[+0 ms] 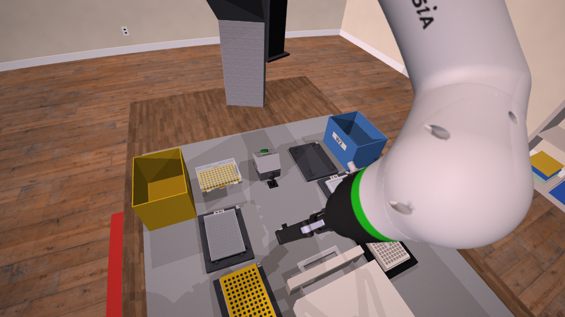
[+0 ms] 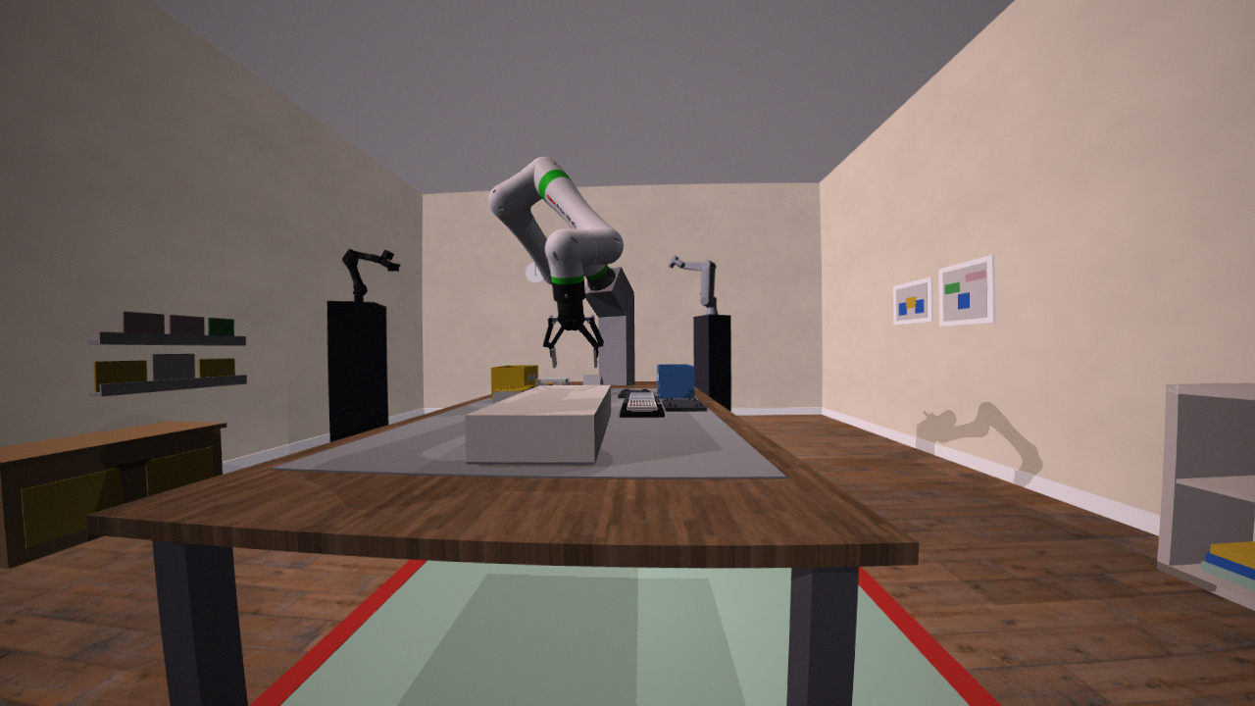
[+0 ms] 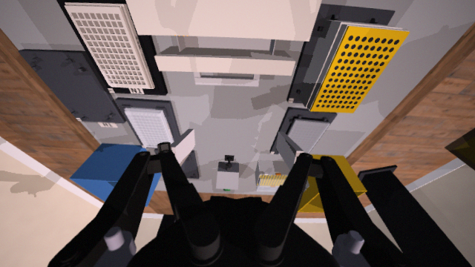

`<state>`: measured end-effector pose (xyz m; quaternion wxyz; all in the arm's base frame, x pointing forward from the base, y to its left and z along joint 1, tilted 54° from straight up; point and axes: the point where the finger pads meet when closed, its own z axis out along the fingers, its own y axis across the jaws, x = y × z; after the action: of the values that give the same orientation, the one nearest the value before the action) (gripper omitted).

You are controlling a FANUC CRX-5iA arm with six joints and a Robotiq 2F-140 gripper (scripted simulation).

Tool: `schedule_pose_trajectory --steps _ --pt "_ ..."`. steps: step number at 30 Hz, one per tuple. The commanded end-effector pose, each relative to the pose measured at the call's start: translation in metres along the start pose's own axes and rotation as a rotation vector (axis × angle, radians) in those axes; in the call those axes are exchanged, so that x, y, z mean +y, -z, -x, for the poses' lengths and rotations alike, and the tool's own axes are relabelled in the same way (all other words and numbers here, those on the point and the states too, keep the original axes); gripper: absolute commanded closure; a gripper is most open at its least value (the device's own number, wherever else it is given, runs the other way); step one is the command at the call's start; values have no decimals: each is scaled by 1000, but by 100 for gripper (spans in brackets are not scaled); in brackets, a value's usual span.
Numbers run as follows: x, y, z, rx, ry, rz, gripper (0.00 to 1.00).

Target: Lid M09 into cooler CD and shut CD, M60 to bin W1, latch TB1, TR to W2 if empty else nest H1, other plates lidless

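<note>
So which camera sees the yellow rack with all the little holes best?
The wrist view: the whole yellow tip rack shows there, every hole row visible, nothing in front. The top view shows it too, but the picture's bottom edge crops it. In the exterior view the white cooler seems to hide it.

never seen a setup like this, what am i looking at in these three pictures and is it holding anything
It is one white robot arm with a black pincer over a lab bench. One picture looks down from above, one from across the room, one from a camera at the wrist. On the grey mat lie a yellow bin, a blue bin, a white plate, a yellow holed tip rack, a green key and a pale cooler box. The pincer hangs open, holding nothing.
</note>
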<state>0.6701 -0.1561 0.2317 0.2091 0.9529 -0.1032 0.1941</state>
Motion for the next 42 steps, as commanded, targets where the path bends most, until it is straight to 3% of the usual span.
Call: schedule_pose_trajectory --steps 1,10,23,42 --pt "-5 3 -11 -3 0 0 13" --pt "-19 13 -41 -3 0 0 13" --pt "-19 13 -41 -3 0 0 13" --pt "-19 -8 -51 -3 0 0 13"
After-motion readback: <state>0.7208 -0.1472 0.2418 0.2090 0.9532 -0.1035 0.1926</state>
